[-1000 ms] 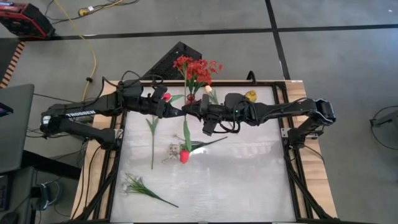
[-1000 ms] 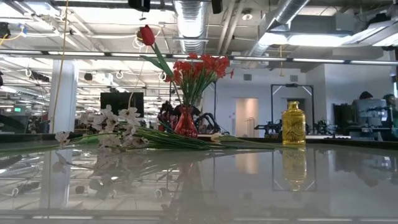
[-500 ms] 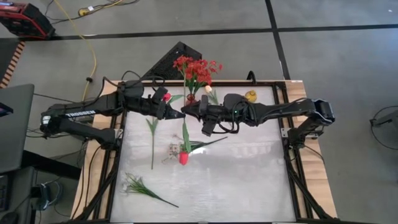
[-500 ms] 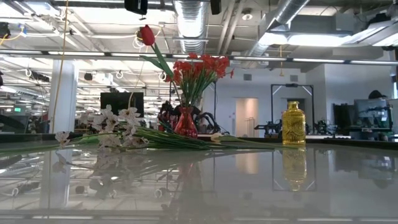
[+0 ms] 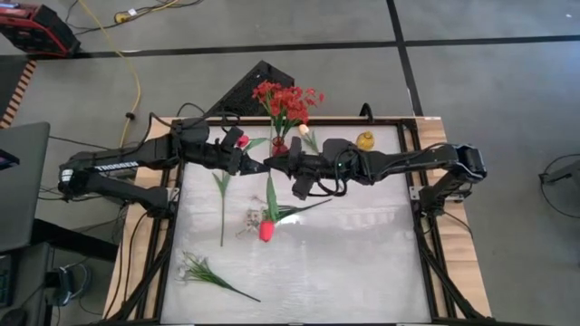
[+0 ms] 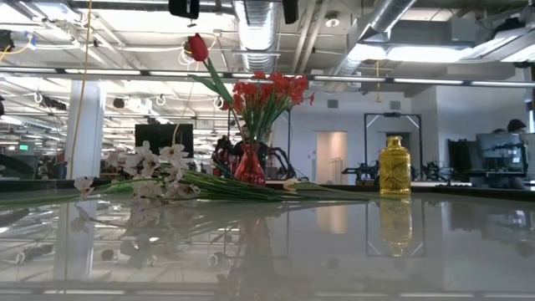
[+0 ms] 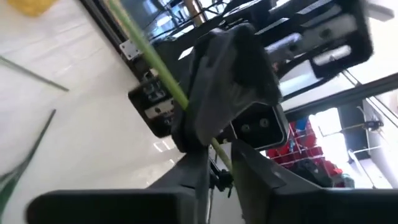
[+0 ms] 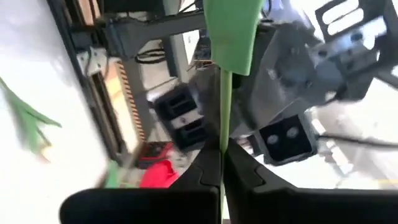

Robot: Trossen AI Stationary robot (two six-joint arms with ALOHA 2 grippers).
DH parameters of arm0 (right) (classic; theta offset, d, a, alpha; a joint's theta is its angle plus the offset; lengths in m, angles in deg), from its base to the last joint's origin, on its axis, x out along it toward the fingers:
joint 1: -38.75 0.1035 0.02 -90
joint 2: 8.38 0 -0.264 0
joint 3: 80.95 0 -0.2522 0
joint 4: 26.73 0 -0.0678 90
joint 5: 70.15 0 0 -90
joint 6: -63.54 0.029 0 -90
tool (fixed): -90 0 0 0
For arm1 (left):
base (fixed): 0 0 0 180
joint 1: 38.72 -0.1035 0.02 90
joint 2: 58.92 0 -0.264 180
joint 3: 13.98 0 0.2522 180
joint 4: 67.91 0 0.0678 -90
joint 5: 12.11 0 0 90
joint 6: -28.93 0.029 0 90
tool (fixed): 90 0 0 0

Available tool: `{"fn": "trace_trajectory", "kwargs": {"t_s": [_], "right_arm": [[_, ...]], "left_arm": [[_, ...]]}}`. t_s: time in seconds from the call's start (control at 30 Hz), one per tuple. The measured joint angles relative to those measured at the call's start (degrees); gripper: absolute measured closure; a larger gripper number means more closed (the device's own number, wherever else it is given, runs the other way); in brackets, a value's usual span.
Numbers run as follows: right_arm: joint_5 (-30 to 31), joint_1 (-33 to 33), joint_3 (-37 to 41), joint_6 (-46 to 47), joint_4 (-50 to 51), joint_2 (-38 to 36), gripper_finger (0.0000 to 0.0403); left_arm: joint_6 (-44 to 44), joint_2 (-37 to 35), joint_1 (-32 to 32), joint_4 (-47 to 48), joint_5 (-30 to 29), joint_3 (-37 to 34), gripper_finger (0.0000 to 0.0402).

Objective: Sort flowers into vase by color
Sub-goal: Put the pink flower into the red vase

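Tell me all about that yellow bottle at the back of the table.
The yellow bottle is small and looks like translucent amber-yellow glass with a ribbed or embossed body, a short narrow neck and a flared lip. It stands upright near the table's far edge, toward the right arm's side, seen from above as a yellow blob. No flowers are in it, nothing touches it, and the glossy tabletop mirrors it.

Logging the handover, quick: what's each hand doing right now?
Left hand: fingers slightly apart around the green stem; grip cannot be told.
Right hand: shut on the same stem.
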Motion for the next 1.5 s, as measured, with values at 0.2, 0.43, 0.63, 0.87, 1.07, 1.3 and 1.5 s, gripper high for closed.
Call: {"fn": "trace_trajectory", "kwargs": {"t_s": [0.2, 0.43, 0.63, 0.87, 1.07, 1.3, 1.5], "right_arm": [[-8.4, -2.6, 0.0, 18.7, 9.8, -4.5, 0.0379], [-32.3, -13.0, 0.0, 53.5, 9.8, -6.0, 0.0379], [-35.0, -19.7, 0.1, 61.8, 9.5, 0.8, 0.0379], [-34.7, -23.4, 0.0, 63.9, -1.0, 8.6, 0.0379], [-32.8, -25.2, 0.0, 65.8, -7.0, 13.0, 0.0379], [-31.3, -26.5, 2.7, 65.7, -10.5, 13.5, 0.0379], [-28.8, -27.6, 9.3, 68.1, -21.2, 13.7, 0.0379]], "left_arm": [[3.1, -4.0, -5.0, -0.4, 2.1, 0.0, 0.0283], [18.9, -10.5, -11.2, -0.2, 0.8, 0.0, 0.0267], [36.0, -15.1, -13.7, 7.7, -19.9, 0.1, 0.0273], [39.1, -13.4, -14.4, 14.8, -24.9, 0.1, 0.0274], [39.0, -11.1, -14.4, 15.0, -22.0, 0.0, 0.0274], [39.0, -10.6, -14.4, 14.8, -22.2, 0.0, 0.0274], [39.0, -10.6, -14.4, 14.8, -22.9, 0.0, 0.0274]]}}
